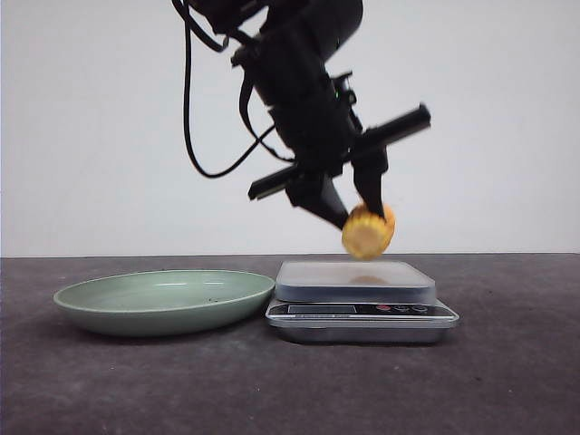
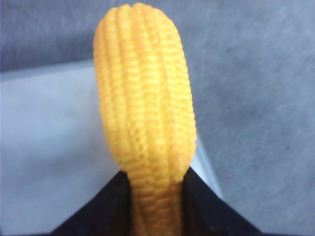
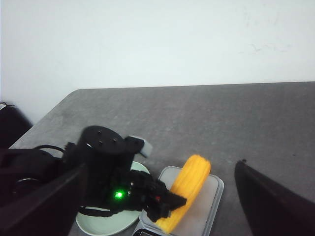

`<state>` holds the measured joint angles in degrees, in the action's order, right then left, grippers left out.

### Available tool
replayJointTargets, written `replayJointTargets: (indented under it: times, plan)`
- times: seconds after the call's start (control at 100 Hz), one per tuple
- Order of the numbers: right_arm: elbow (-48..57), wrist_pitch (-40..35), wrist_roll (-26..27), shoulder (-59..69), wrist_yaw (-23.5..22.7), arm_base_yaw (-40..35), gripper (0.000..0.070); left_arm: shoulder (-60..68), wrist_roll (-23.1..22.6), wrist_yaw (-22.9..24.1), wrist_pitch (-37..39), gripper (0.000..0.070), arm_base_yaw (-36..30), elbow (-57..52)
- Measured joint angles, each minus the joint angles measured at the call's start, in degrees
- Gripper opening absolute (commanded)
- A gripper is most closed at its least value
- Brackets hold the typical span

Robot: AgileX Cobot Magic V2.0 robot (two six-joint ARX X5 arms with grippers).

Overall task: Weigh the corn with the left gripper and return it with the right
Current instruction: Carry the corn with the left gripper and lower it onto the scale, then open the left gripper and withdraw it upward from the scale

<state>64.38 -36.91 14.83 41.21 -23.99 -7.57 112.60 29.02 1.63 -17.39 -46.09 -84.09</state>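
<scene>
The corn (image 1: 367, 234), a long yellow-orange cob, hangs a little above the platform of the silver kitchen scale (image 1: 355, 283). My left gripper (image 1: 358, 213) is shut on it from above, with a black finger on each side. In the left wrist view the corn (image 2: 145, 98) fills the middle, pinched between the fingers (image 2: 110, 209), over the pale scale platform (image 2: 49, 147). The right wrist view shows the corn (image 3: 189, 184) over the scale (image 3: 209, 206) from higher up and farther back. My right gripper (image 3: 161, 169) is open with its fingers wide apart, and it is out of the front view.
A shallow green plate (image 1: 163, 299) sits on the dark table just left of the scale, its rim close to the scale's edge; it also shows under the left arm (image 3: 103, 223). A black cable loops from the left arm. A white wall stands behind.
</scene>
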Motion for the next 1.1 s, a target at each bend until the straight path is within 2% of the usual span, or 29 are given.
replayJointTargets:
  times: [0.2, 0.31, 0.35, 0.42, 0.49, 0.79, 0.93, 1.1]
  plan:
    - [0.00, -0.02, 0.00, 0.00, 0.00, 0.00, 0.0603, 0.96, 0.15, 0.37, -2.40, 0.0012, 0.76, -0.81]
    - [0.00, -0.02, 0.00, 0.00, 0.00, 0.00, 0.0603, 0.98, 0.15, 0.37, -2.51, 0.0046, 0.87, -0.87]
    - [0.00, -0.02, 0.00, 0.00, 0.00, 0.00, 0.0603, 0.98, 0.15, 0.42, -2.51, 0.0097, 0.85, -0.87]
    - [0.00, -0.04, 0.00, 0.00, 0.00, 0.00, 0.0603, 0.98, 0.13, 0.37, -2.51, 0.0245, 0.85, -0.87]
    - [0.00, -0.09, 0.00, 0.00, 0.00, 0.00, 0.0603, 1.03, -0.04, 0.42, -2.56, 0.0326, 0.85, -0.87]
    - [0.00, -0.20, 0.00, 0.00, 0.02, 0.00, 0.0603, 1.79, -1.27, 1.07, -3.85, 0.0330, 0.57, -0.85]
    - [0.00, -0.70, -0.02, 0.02, 0.17, 0.00, 0.0603, 1.88, -2.05, 1.18, -3.78, 0.0449, 0.44, -0.85]
    - [0.00, -1.44, -0.04, 0.02, 0.22, 0.00, 0.0603, 1.70, -2.95, 1.22, -3.72, 0.0474, 0.09, -0.85]
